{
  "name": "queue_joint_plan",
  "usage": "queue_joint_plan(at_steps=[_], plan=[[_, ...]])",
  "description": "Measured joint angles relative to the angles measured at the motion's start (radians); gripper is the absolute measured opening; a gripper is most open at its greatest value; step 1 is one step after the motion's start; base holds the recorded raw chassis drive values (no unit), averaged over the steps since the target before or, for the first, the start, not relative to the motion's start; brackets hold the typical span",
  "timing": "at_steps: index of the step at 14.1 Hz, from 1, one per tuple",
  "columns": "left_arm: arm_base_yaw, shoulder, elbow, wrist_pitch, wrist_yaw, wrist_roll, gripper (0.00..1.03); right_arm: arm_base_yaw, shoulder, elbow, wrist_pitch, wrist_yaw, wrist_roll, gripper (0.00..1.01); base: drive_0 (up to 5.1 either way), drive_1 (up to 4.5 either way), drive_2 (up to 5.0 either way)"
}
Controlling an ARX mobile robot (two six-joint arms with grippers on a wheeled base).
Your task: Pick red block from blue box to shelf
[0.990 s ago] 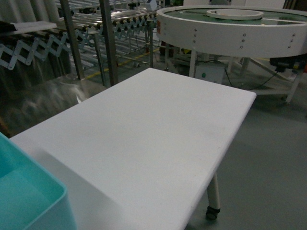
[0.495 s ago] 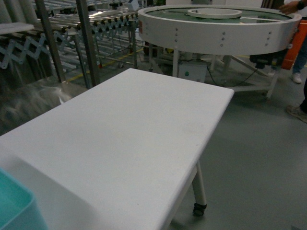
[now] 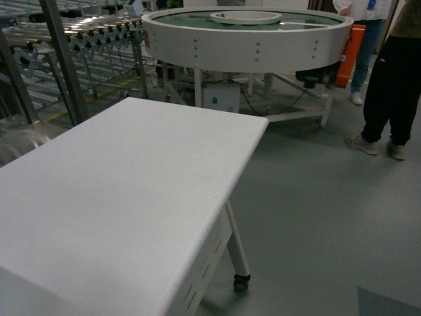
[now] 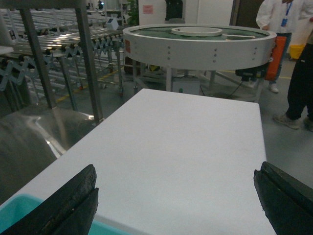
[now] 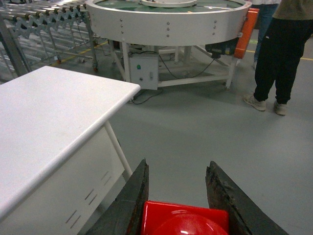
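Observation:
In the right wrist view my right gripper (image 5: 177, 164) is shut on the red block (image 5: 183, 220), a glossy brick with a round stud, held above the grey floor to the right of the white table (image 5: 44, 112). The left wrist view shows my left gripper (image 4: 177, 171) wide open over the table, nothing between its fingers. A corner of the turquoise blue box (image 4: 14, 210) shows beneath its left finger. The steel shelf, with uprights (image 4: 88, 58) and a reflective deck (image 4: 29, 137), stands left of the table; its upright (image 3: 62, 59) also shows in the head view. That view shows neither gripper.
A large round white turntable (image 3: 243, 36) on legs stands beyond the table. An extendable roller conveyor (image 3: 99, 33) runs behind the shelf. Two people (image 3: 395, 79) stand on the grey floor at the far right. The table's castor leg (image 3: 240, 280) is near the front.
The head view has swung to the right: the blue box has slid out at the lower left, the table has shifted left, and the people have come into view on the right.

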Motion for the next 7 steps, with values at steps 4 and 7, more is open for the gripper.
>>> queue_joint_plan(at_steps=[4,7], plan=[[0.0,0.0,0.0,0.0,0.0,0.0,0.98,0.0,0.0,0.0,0.0,0.0,0.0,0.29,-1.5,-1.53,-1.5],[0.0,0.0,0.0,0.005,0.0,0.0,0.98,0.0,-0.003,0.0,0.001,0.0,0.0,0.29,-1.5,-1.52,-1.5]])
